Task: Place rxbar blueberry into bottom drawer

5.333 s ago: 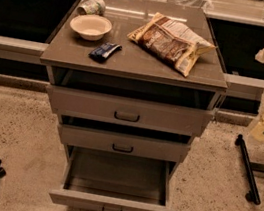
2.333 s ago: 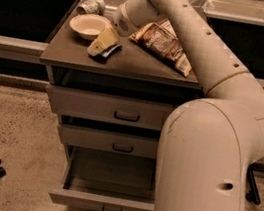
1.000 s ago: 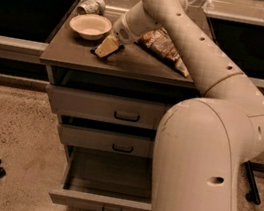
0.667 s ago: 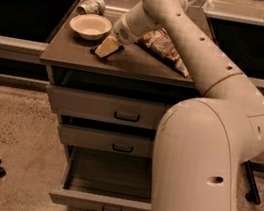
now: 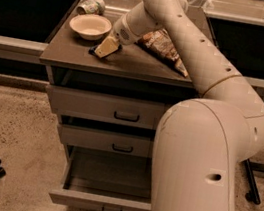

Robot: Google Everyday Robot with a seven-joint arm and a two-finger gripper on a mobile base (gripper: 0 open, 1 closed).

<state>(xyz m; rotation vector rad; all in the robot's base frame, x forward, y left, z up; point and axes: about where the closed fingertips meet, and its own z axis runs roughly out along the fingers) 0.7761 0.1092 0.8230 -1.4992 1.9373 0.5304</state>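
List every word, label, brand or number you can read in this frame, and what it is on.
No text here can be read.
chip bag: there is print, but it is too blurred to read.
can: the patterned label is too blurred to read.
rxbar blueberry: mostly hidden under the pincer on the cabinet top; nothing is readable.
bottom drawer: no label seen on its front.

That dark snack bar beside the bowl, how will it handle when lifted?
The rxbar blueberry lies flat on the cabinet top, so it likely won't roll. It looks small, probably light. The gripper sits over it, hiding most; stiffness is unclear.
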